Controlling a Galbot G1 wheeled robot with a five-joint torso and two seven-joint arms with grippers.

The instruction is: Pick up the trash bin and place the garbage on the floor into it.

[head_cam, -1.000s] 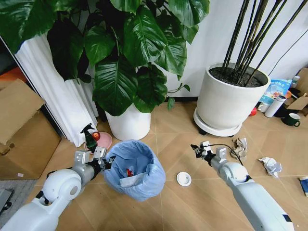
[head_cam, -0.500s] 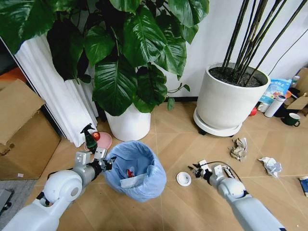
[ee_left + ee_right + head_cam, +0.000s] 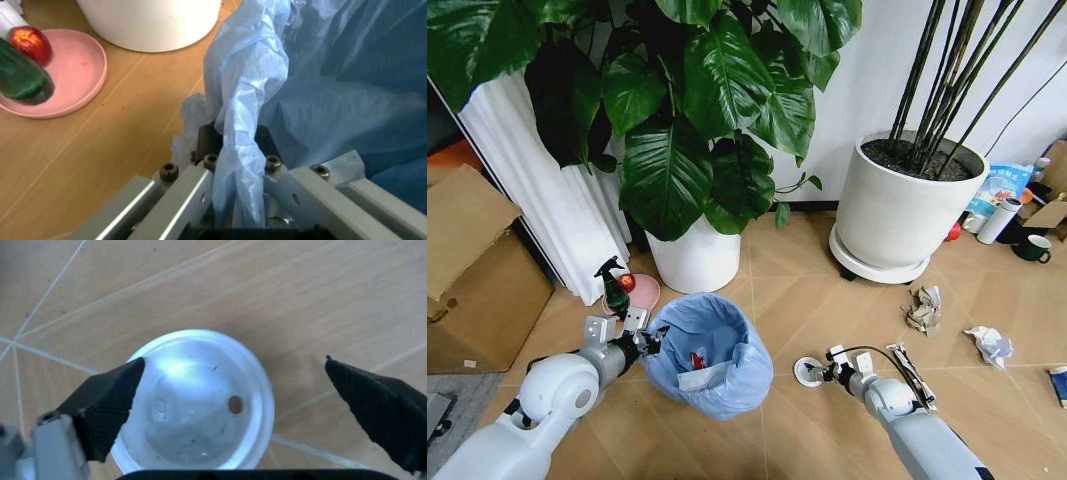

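The trash bin, lined with a crinkly light-blue bag, stands on the floor with a red can and white paper inside. My left gripper is shut on the bin's rim; the left wrist view shows the bag pinched between its fingers. A white disc lies right of the bin. My right gripper hovers open just over the white disc, its black fingertips straddling it. More garbage lies farther right: a crumpled brown wad, a white paper wad and a striped wrapper.
A leafy plant in a white pot stands behind the bin, and a large white pot at back right. A pink plate with a green bottle and an apple sits left of the bin. Cardboard boxes stand at far left.
My right arm has swung left and down from the brown wad's side to just over the white disc. The left gripper and the bin have stayed put.
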